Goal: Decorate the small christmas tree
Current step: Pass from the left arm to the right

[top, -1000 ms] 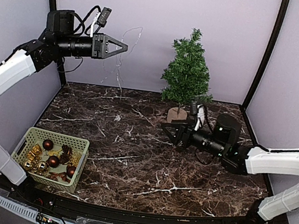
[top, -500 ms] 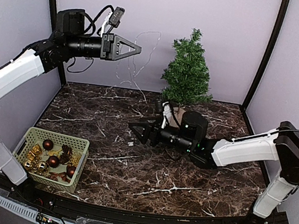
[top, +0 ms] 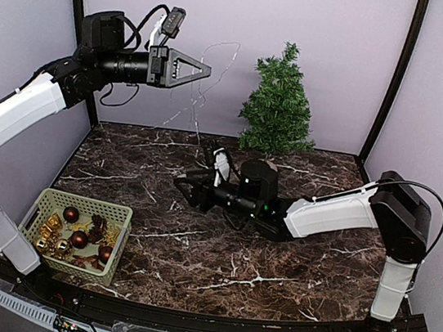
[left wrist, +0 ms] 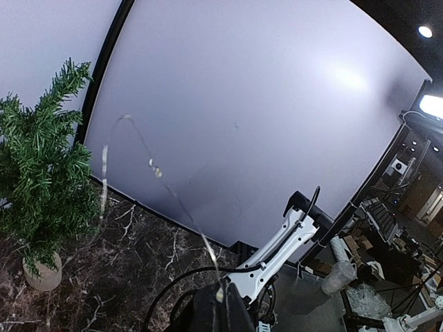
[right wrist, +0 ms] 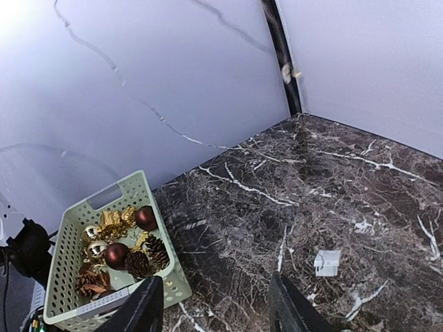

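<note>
Leftward across the bench (top: 289, 275) the right fingers (right wrist: 145, 308) have swept, apart and empty; the left fingers (top: 200, 68) pinch a thin wire (left wrist: 104, 181) aloft near the tree (top: 277, 108), standing at the back wall.

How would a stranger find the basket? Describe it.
Look at the dark marble table, at its near left corner beside the left arm. There sits a pale green perforated basket holding dark red baubles, gold ornaments and pine cones, the only container on the table.
</note>
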Robot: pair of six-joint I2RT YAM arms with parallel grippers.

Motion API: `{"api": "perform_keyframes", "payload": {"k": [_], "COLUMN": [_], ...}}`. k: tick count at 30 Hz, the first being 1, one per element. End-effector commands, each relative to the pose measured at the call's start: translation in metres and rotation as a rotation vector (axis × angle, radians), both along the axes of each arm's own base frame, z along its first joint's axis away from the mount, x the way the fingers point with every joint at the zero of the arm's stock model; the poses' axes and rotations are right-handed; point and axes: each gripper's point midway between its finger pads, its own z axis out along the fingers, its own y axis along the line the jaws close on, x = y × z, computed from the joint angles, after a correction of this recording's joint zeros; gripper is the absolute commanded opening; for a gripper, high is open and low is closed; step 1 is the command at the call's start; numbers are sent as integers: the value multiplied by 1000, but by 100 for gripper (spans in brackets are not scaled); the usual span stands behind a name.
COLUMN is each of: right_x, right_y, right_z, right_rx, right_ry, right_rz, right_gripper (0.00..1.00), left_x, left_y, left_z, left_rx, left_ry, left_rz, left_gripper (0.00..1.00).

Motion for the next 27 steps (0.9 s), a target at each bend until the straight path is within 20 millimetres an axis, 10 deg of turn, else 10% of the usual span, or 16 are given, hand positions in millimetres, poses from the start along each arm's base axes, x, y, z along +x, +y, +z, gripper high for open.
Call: {"api": "perform_keyframes", "payload": {"k": [1,13,19,27], "right_x": [12,32,36,24], "right_y": [8,-2,-9,-49], "right_z": [20,9,12,10], "right_rx": [49,36,28,-11], "right_ry": [-79,-95,-110,-87], "right_rz": [-46,-175,-214,-275], "right_gripper": [51,48,2,0], "left_x": [-19,-23,-26,-1], "left_y": [6,8,11,48], "left_z": [27,29,26,-8], "left_rx": [-55,-64,-44,73], "left_ry": [-62,-56,-74,-154], "left_rz": [-32,-38,-24,259], "left_gripper": [0,0,0,2]}}
